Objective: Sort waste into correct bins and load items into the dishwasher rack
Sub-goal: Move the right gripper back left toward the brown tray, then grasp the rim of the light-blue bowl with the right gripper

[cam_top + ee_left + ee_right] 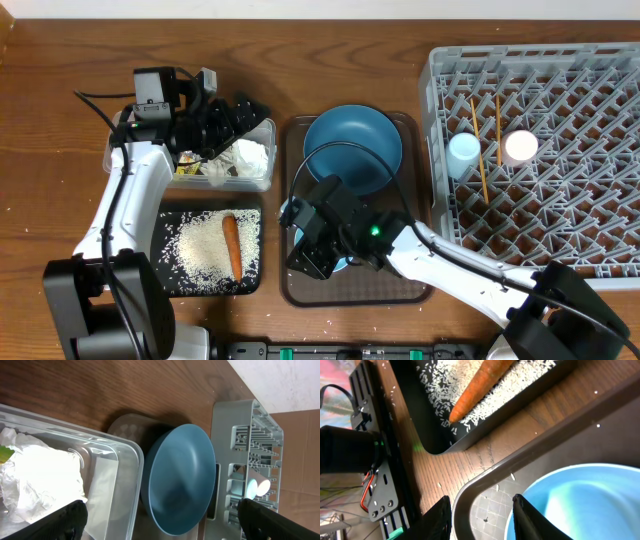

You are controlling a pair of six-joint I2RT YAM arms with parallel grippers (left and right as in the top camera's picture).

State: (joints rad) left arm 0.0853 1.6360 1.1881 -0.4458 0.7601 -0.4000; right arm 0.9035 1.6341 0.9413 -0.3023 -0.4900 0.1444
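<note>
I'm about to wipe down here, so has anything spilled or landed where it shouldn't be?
Yes. A few loose white rice grains lie outside the shallow black rectangular tray. Some are on the brown serving tray and some on the wooden table. Nothing else stands out.

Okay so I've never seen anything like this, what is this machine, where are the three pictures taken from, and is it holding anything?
These are two robot arms at a wooden table, each ending in a two-finger gripper. One picture looks down from above; the other two come from small cameras on the arms' wrists. On the table: a grey dishwasher rack holding a light-blue cup, a pink cup and chopsticks; a brown tray with a blue plate and a light-blue bowl; a clear tub with crumpled tissue; and a black tray with rice and a carrot. The left gripper hangs open above the tub, holding nothing. The right gripper is low by the bowl's edge, fingers apart; nothing looks gripped.
</note>
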